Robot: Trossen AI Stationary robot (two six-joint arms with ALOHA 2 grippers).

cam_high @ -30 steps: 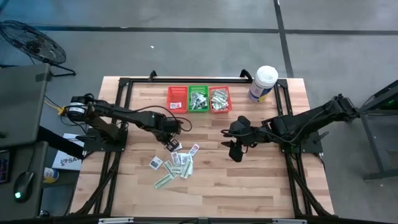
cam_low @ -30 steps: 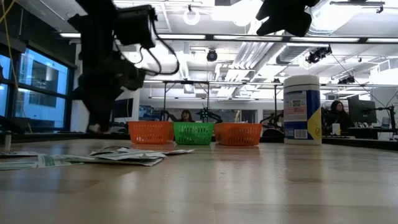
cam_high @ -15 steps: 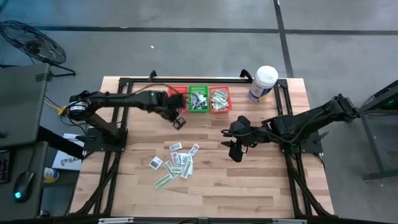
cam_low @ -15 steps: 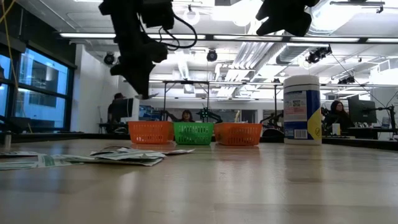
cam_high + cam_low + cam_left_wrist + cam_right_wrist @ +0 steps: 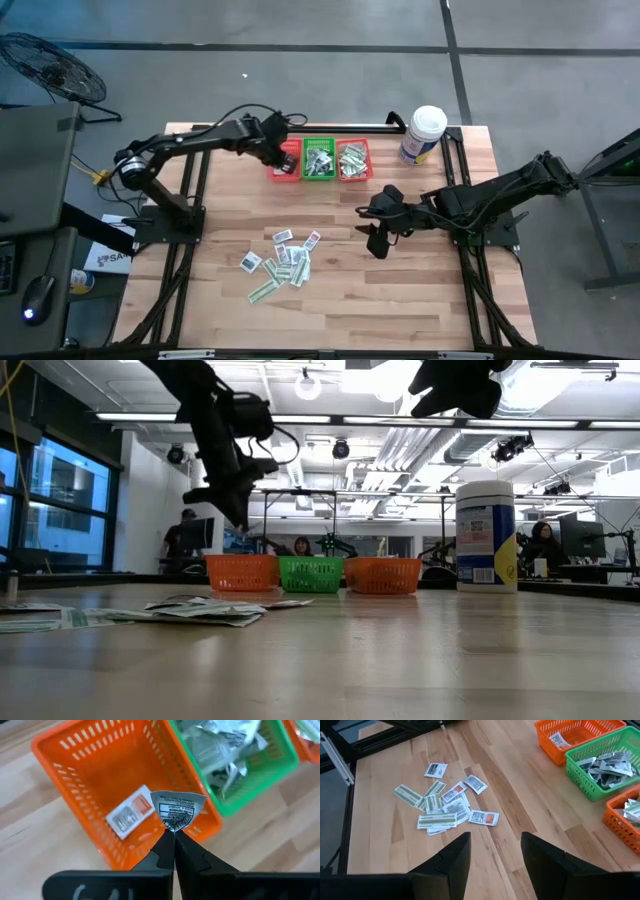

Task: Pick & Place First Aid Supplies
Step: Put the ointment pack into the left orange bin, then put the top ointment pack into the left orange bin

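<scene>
My left gripper point(image 5: 281, 153) hangs over the red basket point(image 5: 292, 172) at the far side of the table, shut on a small white packet with dark print point(image 5: 178, 808). The basket point(image 5: 90, 775) holds one other white-and-orange packet point(image 5: 131, 812) on its floor. Beside it are a green basket point(image 5: 319, 158) and a second red basket point(image 5: 353, 158), both filled with packets. A pile of white packets and green-and-white strips point(image 5: 285, 260) lies flat mid-table. My right gripper point(image 5: 377, 243) hovers open to the right of the pile point(image 5: 445, 802). My left gripper pinches the white packet by its lower corner point(image 5: 172, 825) between the two fingertips point(image 5: 161, 851). The fingers come from above, pointing down. The packet is lifted clear above the red basket and sticks out beyond the fingertips, slightly curled.
A big white tub with a blue label point(image 5: 423, 133) stands at the far right corner point(image 5: 486, 536). The three baskets point(image 5: 311, 574) sit in a row along the far edge. Bare wood lies on the near side and between the pile and the baskets. People sit in the room beyond.
My left gripper has risen from the pile with the white packet and swung toward the far edge; it now hangs over the red basket, still shut on the packet. The pile has stayed in place. My right arm has kept still.
</scene>
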